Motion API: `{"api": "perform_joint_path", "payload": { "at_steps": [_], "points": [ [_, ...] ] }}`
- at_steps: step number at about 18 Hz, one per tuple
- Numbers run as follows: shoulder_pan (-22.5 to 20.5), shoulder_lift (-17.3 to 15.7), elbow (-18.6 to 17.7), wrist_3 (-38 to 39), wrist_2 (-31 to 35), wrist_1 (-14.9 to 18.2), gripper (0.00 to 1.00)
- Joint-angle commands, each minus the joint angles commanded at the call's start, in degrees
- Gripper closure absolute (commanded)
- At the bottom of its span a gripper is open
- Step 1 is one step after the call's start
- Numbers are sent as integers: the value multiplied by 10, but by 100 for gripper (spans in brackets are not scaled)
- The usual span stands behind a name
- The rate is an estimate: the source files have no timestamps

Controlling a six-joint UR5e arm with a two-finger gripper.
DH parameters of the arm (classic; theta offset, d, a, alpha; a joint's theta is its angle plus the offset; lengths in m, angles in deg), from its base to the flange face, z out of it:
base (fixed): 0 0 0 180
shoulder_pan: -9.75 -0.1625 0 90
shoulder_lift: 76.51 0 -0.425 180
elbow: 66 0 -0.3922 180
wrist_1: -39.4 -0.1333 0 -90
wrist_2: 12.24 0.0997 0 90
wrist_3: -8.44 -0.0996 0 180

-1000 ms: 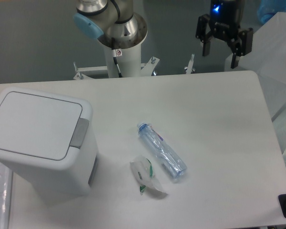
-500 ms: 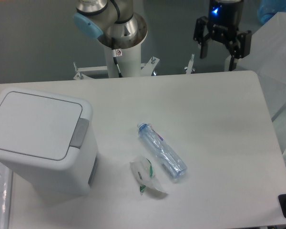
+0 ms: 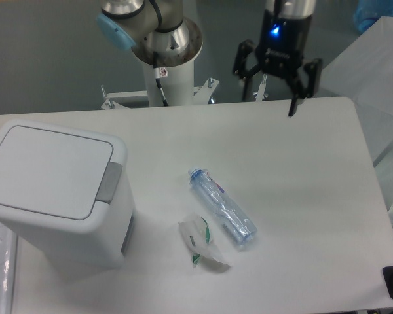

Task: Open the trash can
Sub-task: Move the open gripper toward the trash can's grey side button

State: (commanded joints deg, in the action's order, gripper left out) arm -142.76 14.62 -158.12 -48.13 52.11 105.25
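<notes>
Bin [image 3: 56,193] sits at the left end of the white surface [image 3: 301,170], lid [image 3: 46,171] flat and closed, so by my reading the task has not properly begun: nothing has touched the grey button [image 3: 109,182] at the lid's right rim, and the whole opening step is left to do.

The pincer [image 3: 270,82] hangs over the far edge of the surface, well apart from the bin, fingers spread and holding nothing. It would need to cross toward the left and come down on the button, which looks like the release for the hinged lid.

The bin is a boxy white plastic body with rounded corners and a smooth, slightly glossy shell. Its lid is a flat panel set inside a thin seam, and the button is a matte grey rectangle sloping down over the rim.

Near the middle of the surface lies a clear crumpled bottle [image 3: 223,209] with a bluish neck, on its side, its thin ribbed plastic catching light. Just beside it, lower left, lies a small crumpled wrapper [image 3: 202,241], translucent white with green marks. Both are well apart from the bin and off the likely path to the button.
</notes>
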Motion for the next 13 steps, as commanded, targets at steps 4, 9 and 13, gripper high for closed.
{"api": "perform_joint_path", "payload": {
  "at_steps": [4, 9, 13],
  "points": [
    [27, 21, 8, 137, -24, -48, 0],
    [52, 23, 18, 214, -26, -49, 0],
    [78, 27, 19, 258, -26, -53, 0]
  ]
}}
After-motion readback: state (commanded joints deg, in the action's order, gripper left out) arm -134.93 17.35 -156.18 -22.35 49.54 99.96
